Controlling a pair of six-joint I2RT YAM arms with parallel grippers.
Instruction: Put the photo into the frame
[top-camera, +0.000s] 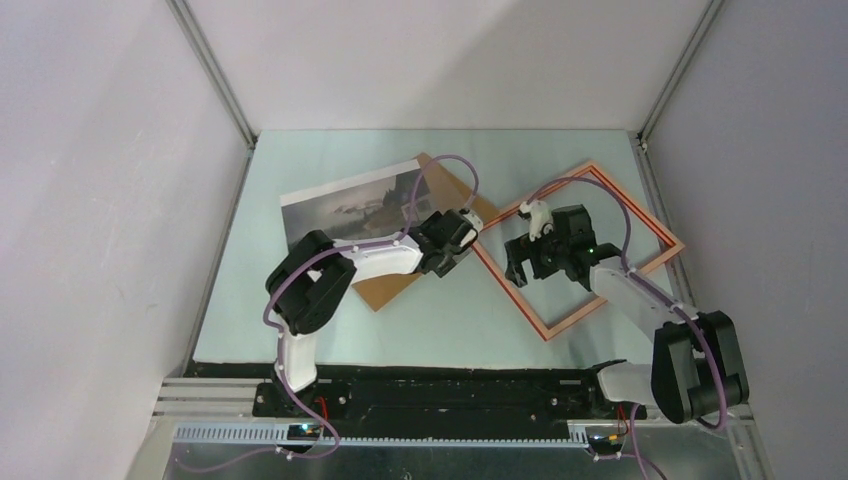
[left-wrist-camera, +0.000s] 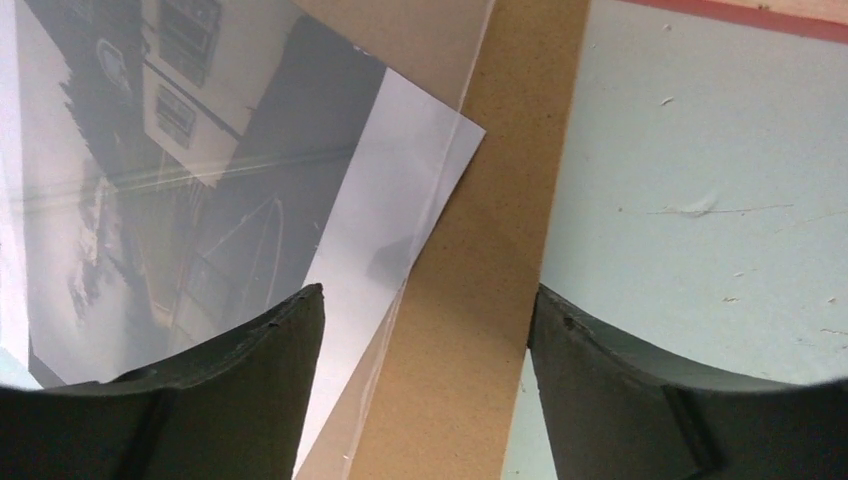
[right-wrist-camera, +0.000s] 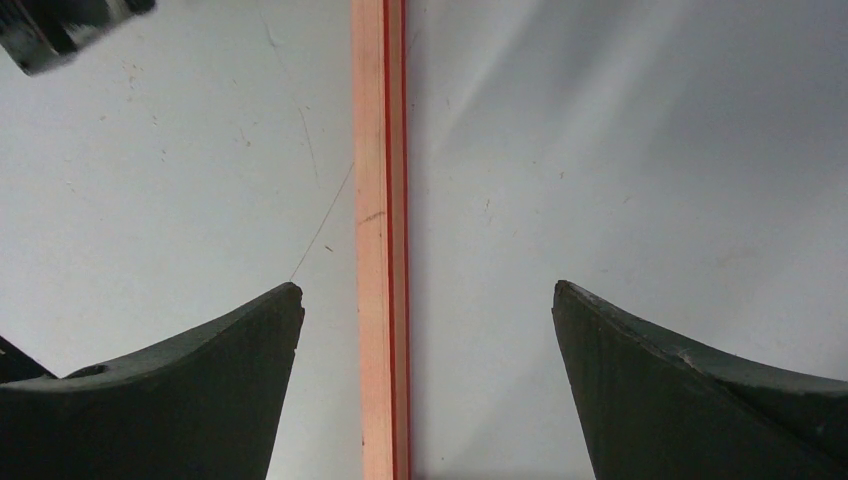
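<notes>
The frame (top-camera: 512, 293) lies flat on the table (top-camera: 440, 320), right of centre. Its pale orange-wood back faces up, and a thin red line shows along the inner edge. It sits turned like a diamond. Its long axis runs from the near left toward the far right, with one corner pointing at the far wall and the opposite corner at the arm bases. The table surface shows through its opening.

The photo (top-camera: 345, 208) lies face up left of centre, outside the frame. It rests on a brown backing board (top-camera: 385, 288), which sticks out beyond it on the near side and at the far right, reaching close to the frame's left corner. The photo's long axis runs left to right, with the right end tilted a little toward the far wall. A white margin runs along its far edge. The print shows grey mist and a house with windows.

The left hand (left-wrist-camera: 425, 300) hangs low with its jaws spread wide and holds nothing. One finger is over the photo's white-margined corner, the other is over bare table, and a strip of board lies between them. The right hand (right-wrist-camera: 428, 290) is also spread wide and empty. It straddles the frame's near-left rail, which runs straight up the wrist view between the fingers and touches neither.
</notes>
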